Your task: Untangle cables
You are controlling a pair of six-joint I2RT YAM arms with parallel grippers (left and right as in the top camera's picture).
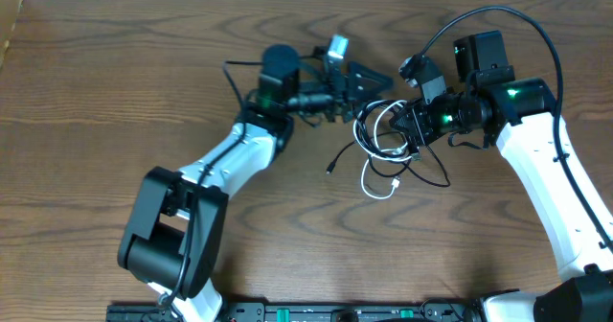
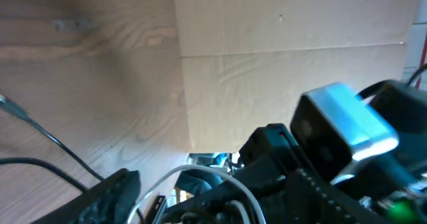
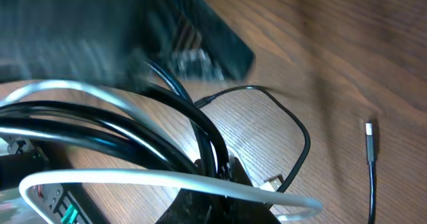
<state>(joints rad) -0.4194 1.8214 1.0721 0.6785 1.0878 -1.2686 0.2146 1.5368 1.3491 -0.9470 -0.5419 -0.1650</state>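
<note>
From overhead, I have the cables [image 1: 385, 135] bunched in the air above the tabletop [image 1: 115, 92] a little right of centre, between my two pincers. The left pincer [image 1: 370, 80] reaches in from the left and sits just behind the bundle. The right pincer [image 1: 410, 128] comes in from the right and touches the bundle's right edge. One loop [image 1: 378, 190] trails out in front, toward the arm bases. A plug end [image 1: 330, 169] lies to the front left, just beside the bundle. In my right wrist view, the cords cross above the tabletop.
</note>
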